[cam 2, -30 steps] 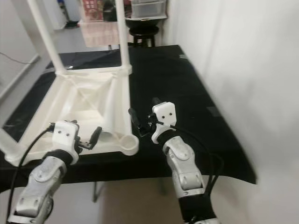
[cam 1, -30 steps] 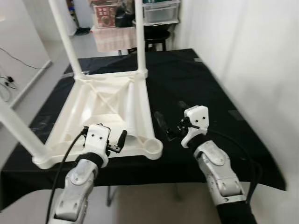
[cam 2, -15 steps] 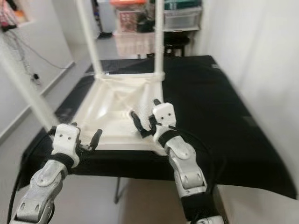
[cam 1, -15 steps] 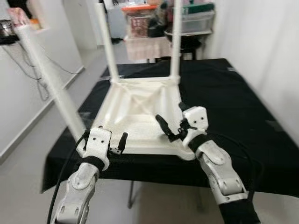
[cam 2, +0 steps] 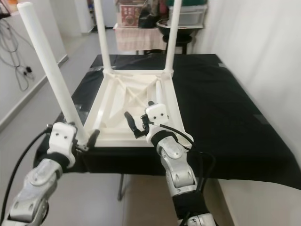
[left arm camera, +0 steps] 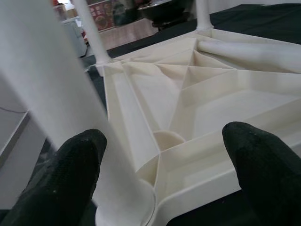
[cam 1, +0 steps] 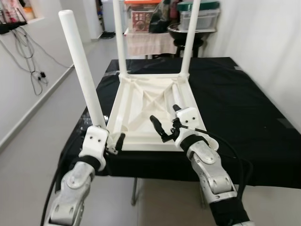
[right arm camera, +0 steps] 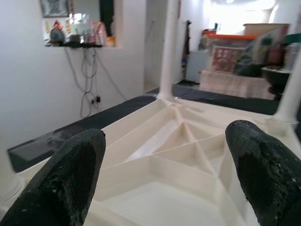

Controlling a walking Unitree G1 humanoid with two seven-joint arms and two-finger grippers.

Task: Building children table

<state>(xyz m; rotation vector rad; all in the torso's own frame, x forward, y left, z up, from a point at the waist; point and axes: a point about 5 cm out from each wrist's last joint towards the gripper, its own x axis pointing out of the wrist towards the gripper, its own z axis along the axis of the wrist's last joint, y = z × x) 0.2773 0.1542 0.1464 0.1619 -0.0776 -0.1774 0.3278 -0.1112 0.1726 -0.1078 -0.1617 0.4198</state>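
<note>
White plastic fills the middle of your view: a children's table [cam 1: 150, 101] lies upside down on the black-covered desk [cam 1: 235, 108], three legs standing up from its corners. Your left gripper [cam 1: 113, 143] hovers at the table's near left corner, fingers [left arm camera: 77, 162] spread wide, close around the near leg [cam 1: 84, 77] but holding nothing. Your right gripper [cam 1: 164, 125] hangs over the table's near edge, fingers [right arm camera: 70, 165] also wide apart and empty.
</note>
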